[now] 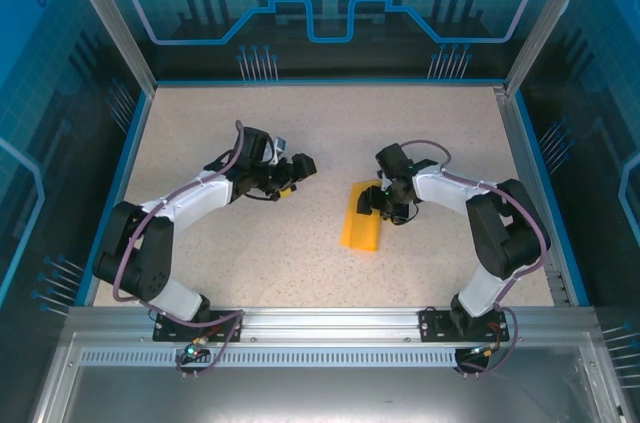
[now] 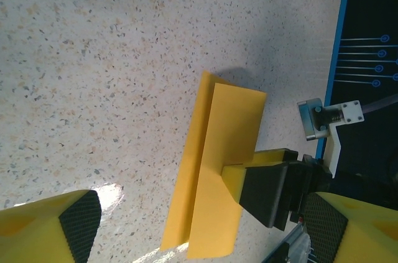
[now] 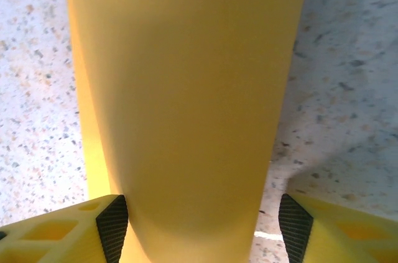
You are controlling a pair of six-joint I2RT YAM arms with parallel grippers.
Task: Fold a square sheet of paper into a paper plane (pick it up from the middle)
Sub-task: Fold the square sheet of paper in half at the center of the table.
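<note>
Between spread fingers (image 3: pixel 113 221) of right gripper (image 3: pixel 200 222), folded paper sheet (image 3: pixel 186 89), on table (image 3: pixel 348 58)

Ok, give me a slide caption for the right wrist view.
Right claw open astride the folded orange-yellow paper on the speckled table.

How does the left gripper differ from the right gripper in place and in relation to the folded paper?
The left gripper is over bare table, apart from the folded paper; the right gripper is at the paper's far end. The left gripper has nothing between its fingers; the right gripper's fingers stand on either side of the paper. Both are open.
</note>
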